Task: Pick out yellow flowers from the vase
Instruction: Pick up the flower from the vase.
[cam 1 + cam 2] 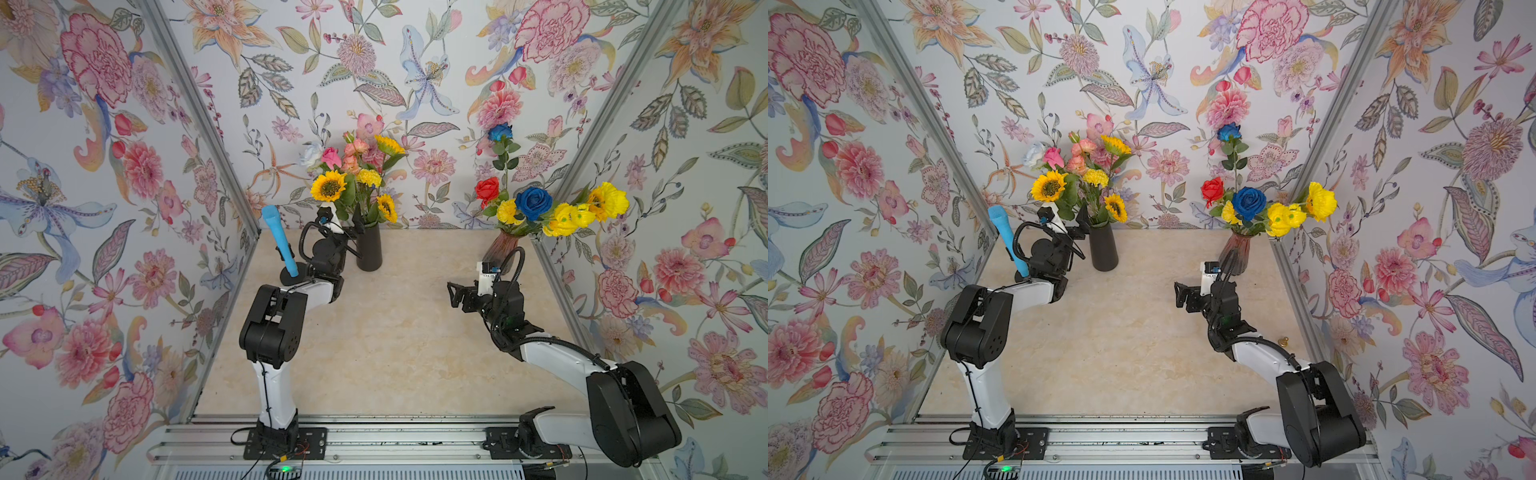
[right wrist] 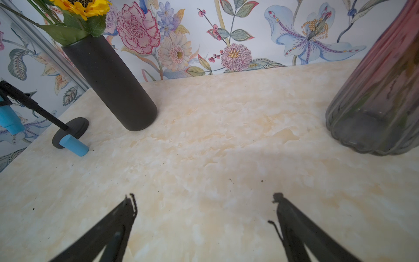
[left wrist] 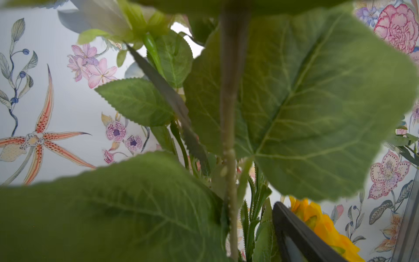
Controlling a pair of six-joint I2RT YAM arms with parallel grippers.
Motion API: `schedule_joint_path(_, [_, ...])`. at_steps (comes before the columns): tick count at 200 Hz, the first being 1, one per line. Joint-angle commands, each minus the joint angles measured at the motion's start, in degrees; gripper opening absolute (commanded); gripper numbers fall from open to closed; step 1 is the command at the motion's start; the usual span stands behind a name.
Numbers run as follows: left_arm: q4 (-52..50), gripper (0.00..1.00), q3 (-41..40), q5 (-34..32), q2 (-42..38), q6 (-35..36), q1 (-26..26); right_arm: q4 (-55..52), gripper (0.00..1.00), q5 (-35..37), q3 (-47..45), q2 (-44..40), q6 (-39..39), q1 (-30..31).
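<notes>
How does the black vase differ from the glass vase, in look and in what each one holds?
The black vase is a smooth, opaque cylinder; the glass vase is ribbed, see-through and pink-tinted. The black vase holds sunflowers with pink roses; the glass vase holds yellow blooms with blue roses and a red rose. Both stand upright on the table.

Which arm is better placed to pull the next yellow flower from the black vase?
Left. The left pincer sits among the stems above the black vase; the right pincer hangs open over the table, well short of it.
</notes>
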Motion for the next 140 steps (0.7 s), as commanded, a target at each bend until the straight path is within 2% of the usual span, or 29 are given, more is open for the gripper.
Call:
schedule_joint_path(1, [-2.5, 0.88, 2.1, -1.7, 1.8, -2.5, -0.5, 1.2, 1.00, 0.8, 1.2, -0.2, -0.5, 0.5])
schedule_joint_path(26, [-2.6, 0.82, 1.9, -0.8, 1.7, -2.7, -0.5, 1.3, 1.00, 0.8, 1.1, -0.2, -0.4, 0.4])
schedule_joint_path(102, [-0.8, 0.48, -2.0, 0.8, 0.5, -1.2, -0.5, 1.4, 1.00, 0.7, 1.2, -0.1, -0.3, 1.0])
schedule_joint_path(140, [-0.5, 0.37, -4.0, 2.0, -1.1, 1.0, -0.5, 1.4, 1.00, 0.8, 1.2, 0.0, -0.5, 1.2])
